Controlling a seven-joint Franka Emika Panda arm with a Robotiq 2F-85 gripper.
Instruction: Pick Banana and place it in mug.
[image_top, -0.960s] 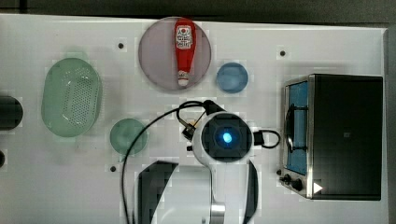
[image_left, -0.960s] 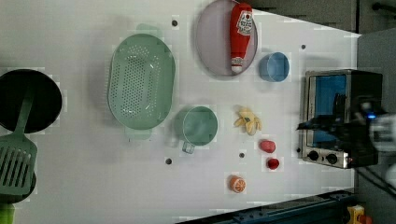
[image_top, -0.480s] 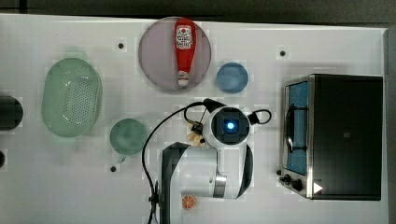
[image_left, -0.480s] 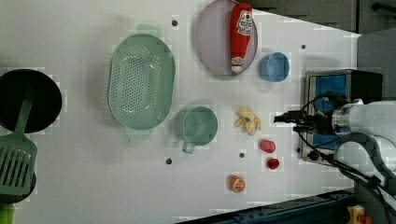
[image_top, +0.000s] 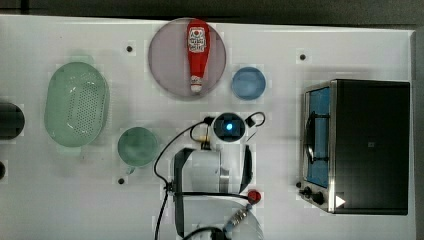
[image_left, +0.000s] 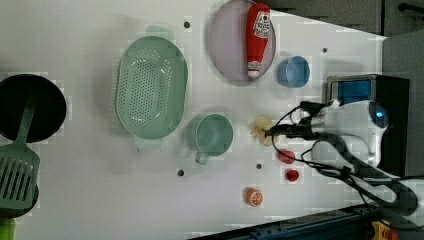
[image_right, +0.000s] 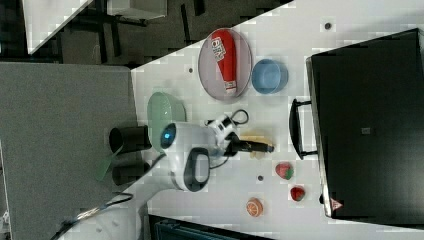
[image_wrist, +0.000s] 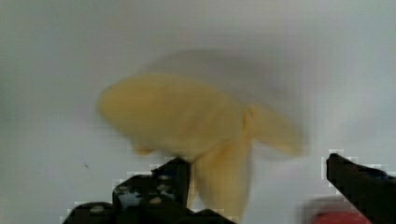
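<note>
White table (image_left: 100, 200): one banana (image_left: 261, 131), one mug (image_left: 214, 135), two red fruits (image_left: 286, 156)

the white franka arm (image_left: 350, 125) reaches in from the desk's near edge in the left view, its wrist bent so the dark gripper (image_left: 275, 131) points nearly straight down at the desk. in the right view the gripper (image_right: 260, 146) hangs low and nearly upright over the desk, cables looping round the wrist. in the wrist view the two dark fingers (image_wrist: 154, 191) stand well apart, jaws spread wide. from the top view the wrist's lit blue ring (image_top: 229, 126) faces straight up.
</note>
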